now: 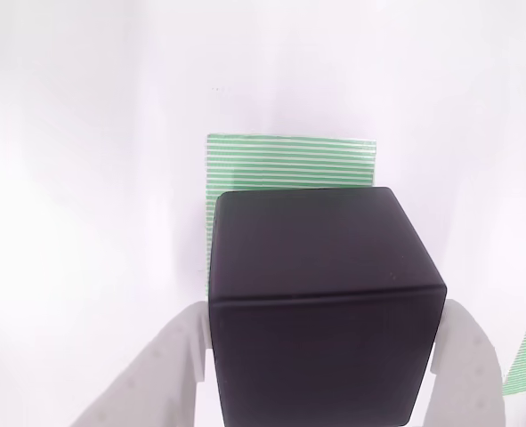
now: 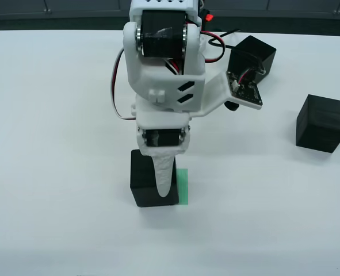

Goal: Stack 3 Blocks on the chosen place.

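The black cube (image 1: 320, 302) sits between the two white fingers (image 1: 169, 374) of the gripper (image 1: 325, 374), which pinch it on opposite side faces, low over the green-and-white striped square (image 1: 289, 160). In the wrist view the patch peeks out behind the cube's far edge, and in the overhead view a green sliver (image 2: 183, 187) shows just to the right of the cube (image 2: 144, 184). Whether it rests on the patch or hangs just above, I cannot tell. It looks like a light, hollow printed piece: stiff, with crisp edges, and a matte skin that should give the fingers decent friction rather than slip. Flat parallel sides are the obvious hold, centred so it does not twist. Being clearly narrower than the open jaw, it leaves fair margin, I'd say. Two more cubes wait well apart on the white table (image 2: 54, 115), one (image 2: 322, 122) at the right of the overhead view and another (image 2: 256, 54) further back, beside the arm (image 2: 164, 75).
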Action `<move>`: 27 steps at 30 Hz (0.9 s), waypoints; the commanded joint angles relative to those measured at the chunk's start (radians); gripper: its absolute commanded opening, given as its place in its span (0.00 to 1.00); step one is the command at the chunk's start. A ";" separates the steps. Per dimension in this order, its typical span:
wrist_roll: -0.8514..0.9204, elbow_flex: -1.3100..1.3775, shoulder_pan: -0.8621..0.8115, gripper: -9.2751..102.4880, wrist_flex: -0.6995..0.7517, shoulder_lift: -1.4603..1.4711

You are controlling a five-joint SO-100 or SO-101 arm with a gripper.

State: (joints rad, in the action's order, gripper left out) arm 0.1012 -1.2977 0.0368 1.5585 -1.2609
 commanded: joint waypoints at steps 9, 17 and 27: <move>-0.034 -0.034 0.035 0.28 -0.003 -0.064; -0.064 -0.058 0.052 0.28 -0.026 -0.061; -0.074 -0.051 0.054 0.28 -0.049 -0.049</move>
State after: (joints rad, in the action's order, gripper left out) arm 0.0337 -1.3560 0.0828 1.5248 -1.2655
